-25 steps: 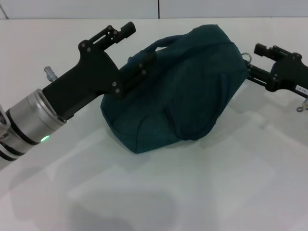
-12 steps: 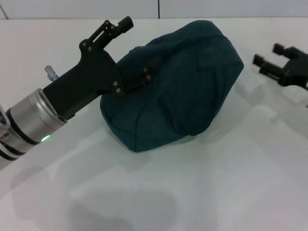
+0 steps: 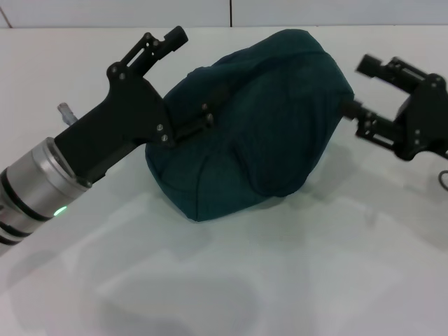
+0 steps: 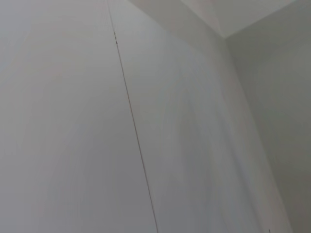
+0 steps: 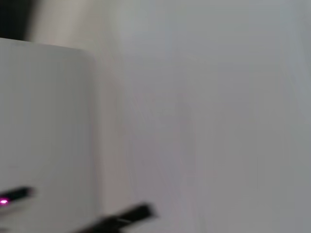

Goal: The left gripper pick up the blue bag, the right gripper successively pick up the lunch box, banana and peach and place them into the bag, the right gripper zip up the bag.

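The blue bag (image 3: pixel 259 126) lies bulging on the white table (image 3: pixel 280 280) in the head view, with its zipper and handles hidden. My left gripper (image 3: pixel 190 77) reaches in from the left and is open. Its lower finger (image 3: pixel 204 119) hovers over the bag's left flank and its upper finger (image 3: pixel 164 40) stands free above. My right gripper (image 3: pixel 364 98) is open at the bag's right end, its fingers spread one above the other close to the fabric. The lunch box, banana and peach are out of view. Both wrist views show pale blank surfaces, the right one also my dark gripper fingers.
A wall with a dark vertical seam (image 3: pixel 231 12) runs along the back of the table. A thin cable loop (image 3: pixel 442 178) hangs at the far right by the right arm.
The right gripper let go of the bag's right end, pulled away to the right, then came back close to it. The bag's top settled. The left arm shifted slightly left.
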Robot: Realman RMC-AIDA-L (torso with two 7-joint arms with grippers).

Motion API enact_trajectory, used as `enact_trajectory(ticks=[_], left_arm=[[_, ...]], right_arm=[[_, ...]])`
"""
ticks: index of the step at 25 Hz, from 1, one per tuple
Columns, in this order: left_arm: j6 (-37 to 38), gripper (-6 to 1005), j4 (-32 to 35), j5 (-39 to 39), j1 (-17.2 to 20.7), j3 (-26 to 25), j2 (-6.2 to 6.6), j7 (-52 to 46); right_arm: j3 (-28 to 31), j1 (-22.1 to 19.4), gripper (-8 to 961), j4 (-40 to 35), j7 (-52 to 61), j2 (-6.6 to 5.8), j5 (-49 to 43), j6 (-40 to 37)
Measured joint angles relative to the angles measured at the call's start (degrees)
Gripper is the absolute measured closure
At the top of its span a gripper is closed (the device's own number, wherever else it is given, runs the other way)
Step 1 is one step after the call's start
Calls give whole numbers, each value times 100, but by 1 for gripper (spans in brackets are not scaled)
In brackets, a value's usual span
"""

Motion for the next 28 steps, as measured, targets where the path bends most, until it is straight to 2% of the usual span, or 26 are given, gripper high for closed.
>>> enact_trajectory(ticks=[6, 18, 28], left_arm=[[46, 148, 25, 0, 145, 22, 13, 6], [158, 148, 52, 26, 402, 24, 24, 7], [312, 148, 59, 67, 432, 24, 38, 7]], right_arm=[[-40, 203, 276, -59, -78, 125, -293, -133], [-12, 341, 275, -57, -227, 157, -282, -128], [-2, 345, 275, -57, -240, 157, -268, -124]])
